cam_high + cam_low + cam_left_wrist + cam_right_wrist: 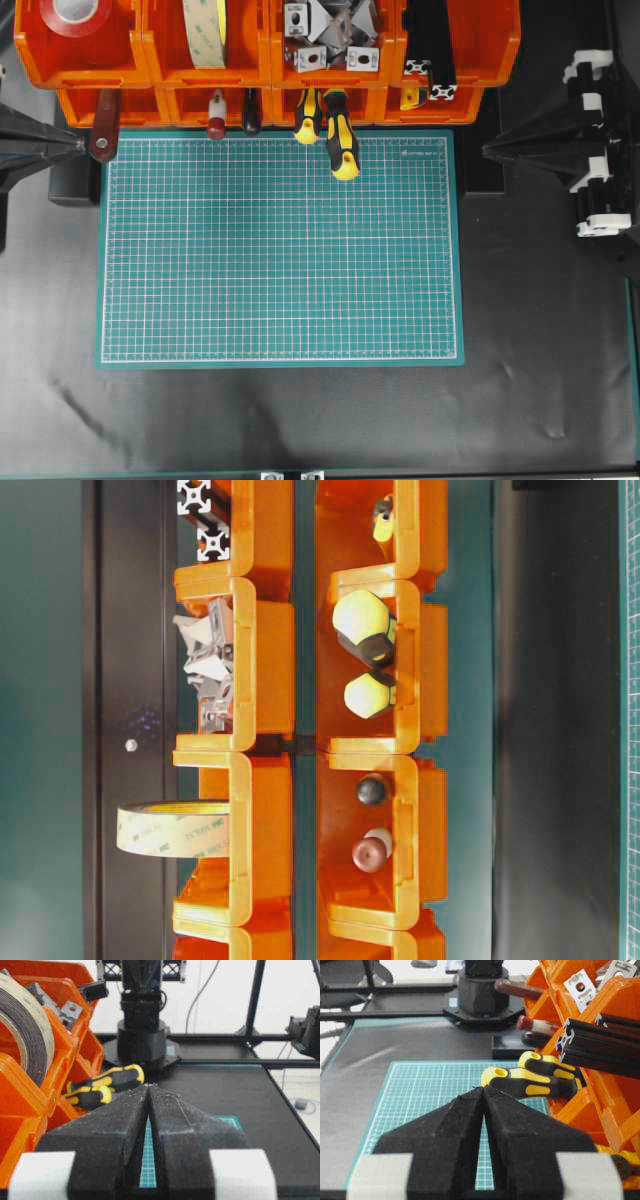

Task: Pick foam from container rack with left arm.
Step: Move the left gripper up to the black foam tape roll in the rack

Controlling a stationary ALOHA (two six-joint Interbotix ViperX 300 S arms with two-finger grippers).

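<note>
The foam is a wide roll standing on edge in the second large bin from the left of the orange container rack. Its cream liner with green print faces up. In the left wrist view the foam shows its black face, up to the left of my gripper. In the table-level view the foam sticks out of the rack. My left gripper is at the mat's far left corner, shut and empty; in its own view the tips meet. My right gripper is shut and empty at the right.
A green cutting mat covers the table's middle. Two yellow-and-black screwdriver handles jut out of the lower bins over the mat. A brown tool handle hangs just beside my left gripper's tip. A red tape roll fills the leftmost bin.
</note>
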